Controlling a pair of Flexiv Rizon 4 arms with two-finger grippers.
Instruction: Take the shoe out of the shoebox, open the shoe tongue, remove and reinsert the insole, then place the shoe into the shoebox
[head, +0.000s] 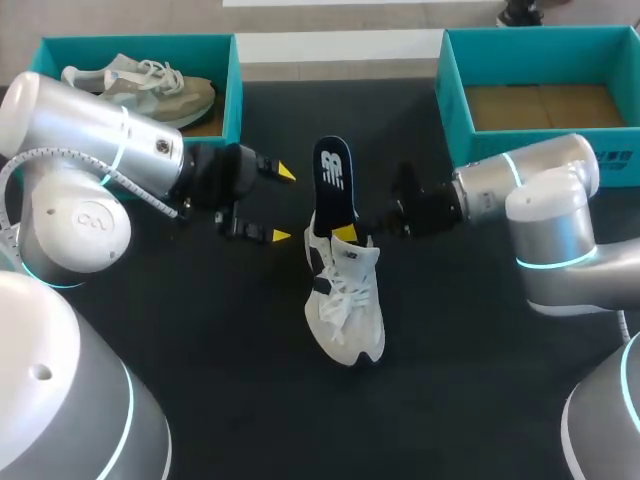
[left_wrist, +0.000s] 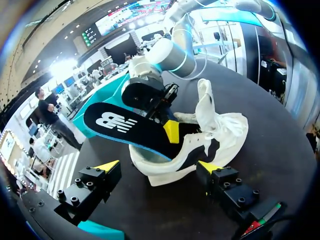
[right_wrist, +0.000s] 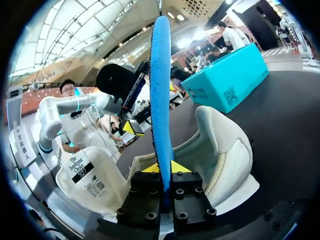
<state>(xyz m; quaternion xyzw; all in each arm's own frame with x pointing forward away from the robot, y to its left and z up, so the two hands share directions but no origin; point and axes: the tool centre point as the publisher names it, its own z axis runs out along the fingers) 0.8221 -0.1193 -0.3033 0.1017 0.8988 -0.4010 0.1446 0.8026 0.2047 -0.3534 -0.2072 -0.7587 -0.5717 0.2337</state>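
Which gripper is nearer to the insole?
Right. The right gripper is shut on the insole at the opening of the shoe; the left gripper is open beside the shoe, clear of the insole.

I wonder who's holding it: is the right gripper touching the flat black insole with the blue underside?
Touching. In the right wrist view the right gripper pinches the flat black insole, one yellow-tipped finger pressed on each side.

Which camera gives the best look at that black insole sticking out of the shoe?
The left wrist view: the insole lies broadside, most of its black top visible. The head view shows it smaller, from above; the right wrist view shows only its blue edge.
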